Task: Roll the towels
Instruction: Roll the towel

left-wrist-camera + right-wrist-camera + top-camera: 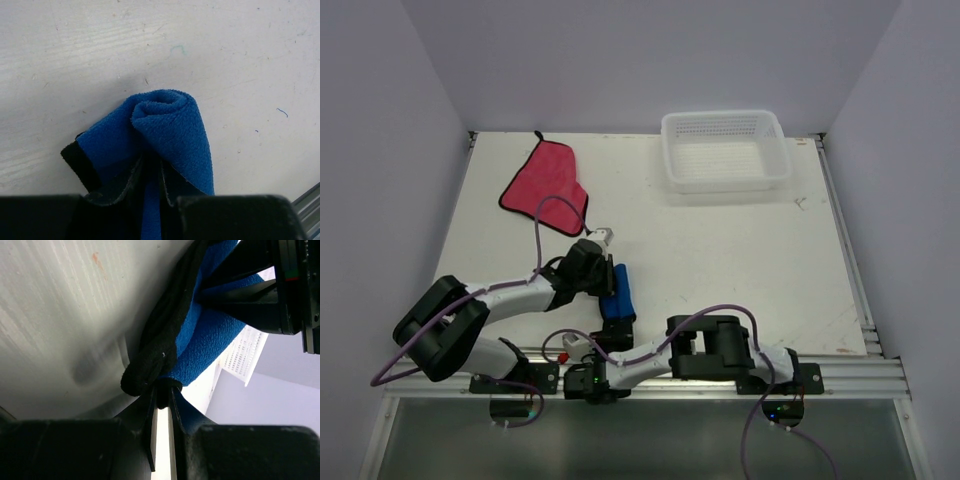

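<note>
The blue towel [617,292] lies as a short roll on the table near the arms, with its rolled end showing in the left wrist view [170,125]. My left gripper [603,270] is shut on the roll's far end, and blue cloth is pinched between its fingers [151,167]. My right gripper [612,325] is shut on the near end, pinching the towel's dark edging [163,390]. Blue pile [205,345] bulges above it. The pink-red towel [546,188] lies flat and unrolled at the back left, apart from both grippers.
A white mesh basket [725,150] stands at the back right of the table, and part of it shows in the right wrist view [242,357]. Grey walls close in the table on three sides. The metal rail [840,375] runs along the near edge.
</note>
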You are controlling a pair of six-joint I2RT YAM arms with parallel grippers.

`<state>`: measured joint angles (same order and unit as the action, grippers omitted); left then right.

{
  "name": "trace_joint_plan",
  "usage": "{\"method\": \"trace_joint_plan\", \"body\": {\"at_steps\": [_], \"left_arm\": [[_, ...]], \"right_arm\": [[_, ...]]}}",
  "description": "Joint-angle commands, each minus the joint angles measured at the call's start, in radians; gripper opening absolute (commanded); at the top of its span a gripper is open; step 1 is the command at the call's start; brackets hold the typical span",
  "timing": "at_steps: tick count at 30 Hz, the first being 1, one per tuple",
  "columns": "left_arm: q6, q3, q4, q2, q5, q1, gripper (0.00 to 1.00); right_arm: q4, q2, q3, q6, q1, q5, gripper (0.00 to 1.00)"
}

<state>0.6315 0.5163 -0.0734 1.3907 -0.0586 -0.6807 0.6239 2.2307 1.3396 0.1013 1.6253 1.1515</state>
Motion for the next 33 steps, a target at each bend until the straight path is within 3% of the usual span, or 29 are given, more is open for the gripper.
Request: {"method": "trace_joint_plan", "body": {"at_steps": [1,20,27,33], "left_arm": [[-0.036,0.033,0.055,-0.025,0.014,0.001,0.19],[-0.026,0.139,0.412,-0.251,0.279,0.009,0.22],[-0.036,0.128,0.249,-0.383,0.174,0.015,0.24],[-0.052,0.142,0.129,-0.285,0.027,0.015,0.24]], "right_arm": [[-0.030,0.069,0.016,0.005,-0.021,-0.246,0.00],[0.037,0.122,0.075,0.043,-0.058,-0.332,0.00],[0.039,0.135,0.079,0.044,-0.059,-0.337,0.00],[0.043,0.138,0.082,0.046,-0.062,-0.342,0.00]]}}
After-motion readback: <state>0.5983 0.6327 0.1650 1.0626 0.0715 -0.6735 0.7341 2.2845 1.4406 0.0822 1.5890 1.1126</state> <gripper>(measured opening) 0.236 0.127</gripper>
